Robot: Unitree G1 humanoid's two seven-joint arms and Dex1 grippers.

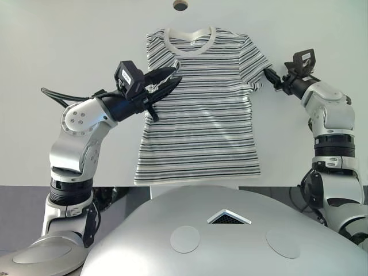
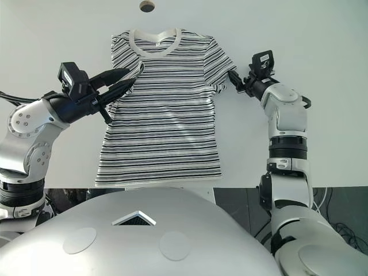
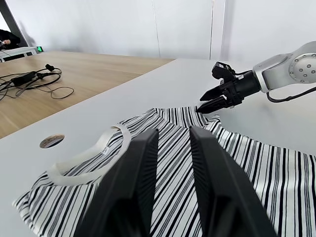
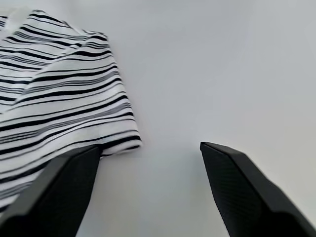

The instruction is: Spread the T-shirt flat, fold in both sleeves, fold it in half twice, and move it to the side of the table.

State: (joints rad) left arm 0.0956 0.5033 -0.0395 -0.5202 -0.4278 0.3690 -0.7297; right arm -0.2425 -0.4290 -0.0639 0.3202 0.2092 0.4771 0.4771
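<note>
The left gripper (image 3: 173,133) is held narrowly parted over the flat striped T-shirt (image 1: 198,115), the right gripper (image 4: 150,148) held wide at the right sleeve (image 4: 74,84), apparently for folding it in.

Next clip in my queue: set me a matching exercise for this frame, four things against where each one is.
Things
1. black-and-white striped T-shirt
2. left gripper
3. right gripper
4. small round hole

Places
A. at the hem of the sleeve on the robot's right
B. in the white table, beyond the collar
C. spread flat on the middle of the table
D. over the shirt's upper part on the robot's left

Pairs: 1-C, 2-D, 3-A, 4-B
</note>
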